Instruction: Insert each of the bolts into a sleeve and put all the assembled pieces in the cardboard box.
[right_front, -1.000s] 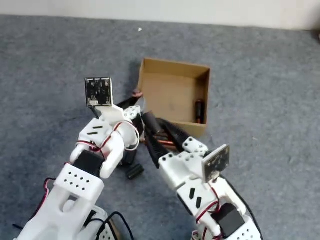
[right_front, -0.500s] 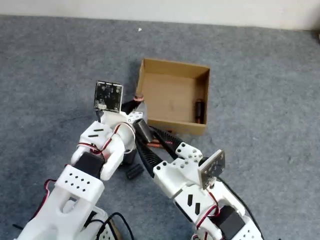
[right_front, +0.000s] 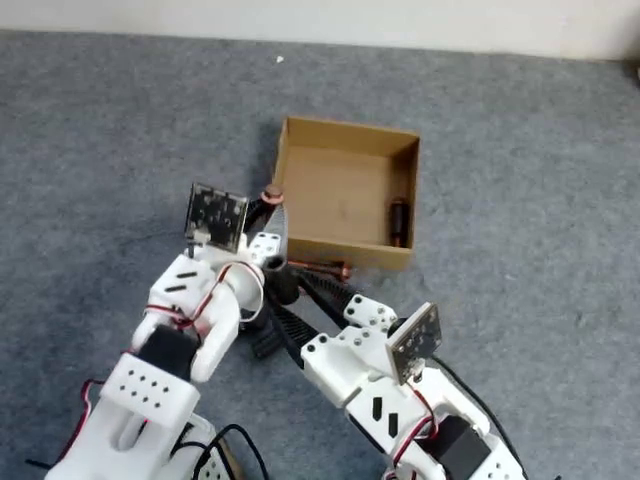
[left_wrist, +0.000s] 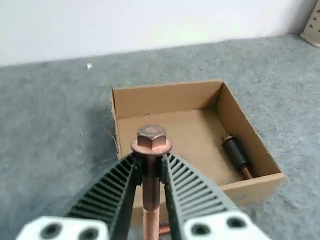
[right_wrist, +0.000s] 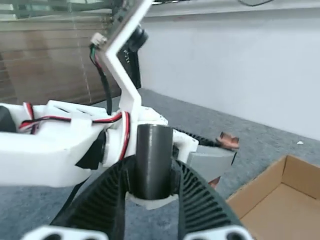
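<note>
Left arm: the left end effector (left_wrist: 150, 162) is clamping a copper bolt (left_wrist: 151, 141), its jaws closed on the shank just under the hex head.
Right arm: the right end effector (right_wrist: 152, 172) is gripping a black sleeve (right_wrist: 154, 157), with the jaws closed around one end of it.
Bolt axis: the shank is running crosswise between the left jaws, and the head is pointing up above the fingers.
Sleeve axis: the sleeve is standing crosswise to the right jaws, and its free end is sticking out clear of them.
Key relation: from the right wrist, the bolt head is showing just beyond the sleeve and off to one side. The two parts are sitting near each other but apart, and their axes are not lining up. I judge that the bolt's tip has to be brought to the sleeve's open end along one common line.
Meeting place: both arms are converging near the box's front corner.
Box contents: one assembled piece (left_wrist: 236, 155) is lying along a side wall.
Waiting part: a loose bolt (right_front: 322, 267) is lying on the table (right_front: 520, 300) just in front of the box's near wall, roughly parallel to it.
Writing: I am finding none that can be read.
</note>
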